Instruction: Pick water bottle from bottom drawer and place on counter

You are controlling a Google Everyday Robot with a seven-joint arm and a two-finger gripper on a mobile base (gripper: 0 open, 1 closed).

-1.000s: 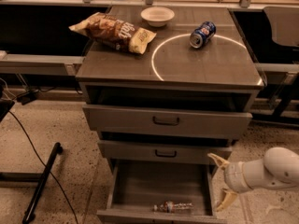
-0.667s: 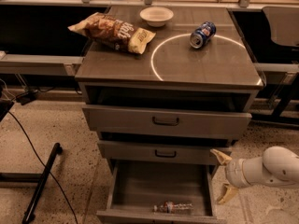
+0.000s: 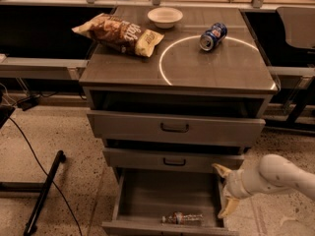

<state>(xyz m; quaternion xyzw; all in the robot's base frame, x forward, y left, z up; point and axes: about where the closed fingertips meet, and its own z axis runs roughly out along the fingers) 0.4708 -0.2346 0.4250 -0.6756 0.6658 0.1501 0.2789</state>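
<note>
The water bottle (image 3: 181,219) lies on its side near the front wall of the open bottom drawer (image 3: 147,196). It is clear ribbed plastic with a coloured label band. My gripper (image 3: 224,191) hangs at the drawer's right edge, to the right of and above the bottle, not touching it. Its two pale fingers are spread apart, one fingertip (image 3: 220,169) up near the middle drawer, the other pointing down at the drawer's right wall. The counter (image 3: 206,70) above carries a large white circle.
On the counter lie a blue soda can (image 3: 212,36), a chip bag (image 3: 120,33) and a white bowl (image 3: 165,16). The two upper drawers (image 3: 174,128) stick out partly over the bottom one. A black stand and cable (image 3: 42,191) lie on the floor at left.
My gripper and arm have moved down and stayed at the drawer's right edge. The bottle has not moved.
</note>
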